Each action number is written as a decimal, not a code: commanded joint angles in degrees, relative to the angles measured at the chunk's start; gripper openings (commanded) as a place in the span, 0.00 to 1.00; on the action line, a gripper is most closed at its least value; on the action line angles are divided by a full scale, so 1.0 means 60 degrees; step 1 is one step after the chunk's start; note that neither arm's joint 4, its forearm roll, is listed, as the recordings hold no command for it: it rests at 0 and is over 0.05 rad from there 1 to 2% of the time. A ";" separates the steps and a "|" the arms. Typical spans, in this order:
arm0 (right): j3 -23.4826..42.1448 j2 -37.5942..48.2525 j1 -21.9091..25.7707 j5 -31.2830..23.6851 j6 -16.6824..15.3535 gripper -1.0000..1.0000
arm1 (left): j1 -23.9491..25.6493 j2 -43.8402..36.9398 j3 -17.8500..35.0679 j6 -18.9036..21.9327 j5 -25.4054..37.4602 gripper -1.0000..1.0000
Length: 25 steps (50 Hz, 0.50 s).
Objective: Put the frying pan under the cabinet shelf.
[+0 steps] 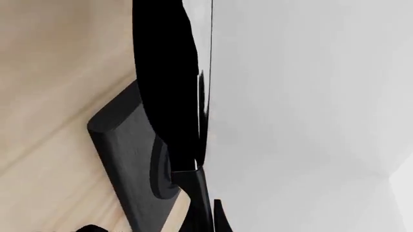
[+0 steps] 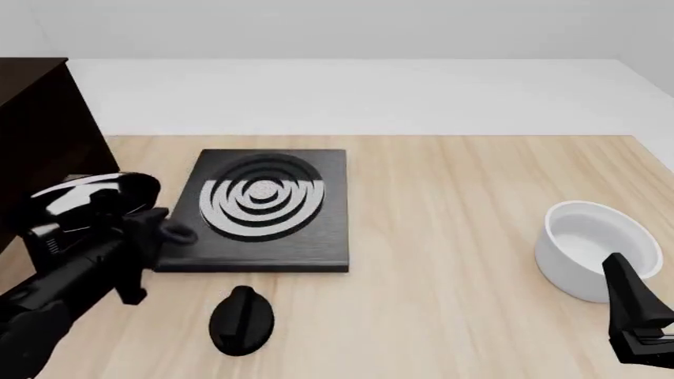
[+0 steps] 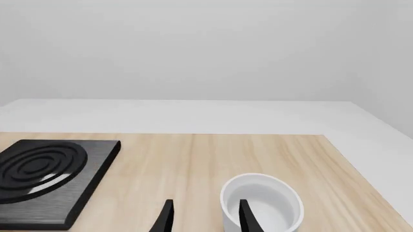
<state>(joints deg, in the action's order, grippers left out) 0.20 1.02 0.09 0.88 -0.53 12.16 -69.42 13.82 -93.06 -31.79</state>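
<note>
Left wrist view: the frying pan [image 1: 164,72] hangs edge-on close before the camera, the stove plate [image 1: 129,154] behind it; I cannot tell how the left end effector's jaws stand.

Front view: the pan [image 2: 90,193] is lifted at the bench's [image 2: 474,237] nine o'clock side, beside the cabinet shelf [image 2: 43,134]. Best to carry it low and level toward nine o'clock.

Right wrist view: the right end effector [image 3: 203,217] is spread, idle by the bowl [image 3: 264,203].
</note>
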 commanded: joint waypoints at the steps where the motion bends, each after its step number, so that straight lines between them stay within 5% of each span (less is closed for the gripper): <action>1: 0.0000 0.0001 0.0002 0.0001 0.0002 1.00 | 0.0202 -0.0781 -0.0295 -0.0719 -0.1028 0.00; 15: 0.0000 -0.0002 0.0001 -0.0001 0.0003 1.00 | 0.0621 -0.2159 -0.0636 -0.1834 -0.2754 0.00; 25: 0.0000 -0.0004 -0.0001 -0.0002 -0.0001 1.00 | -0.0576 -0.2867 -0.1055 -0.2101 -0.3182 0.00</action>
<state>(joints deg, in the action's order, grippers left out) 0.20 1.01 0.08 0.88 -0.52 13.29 -81.62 9.67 -103.80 -47.49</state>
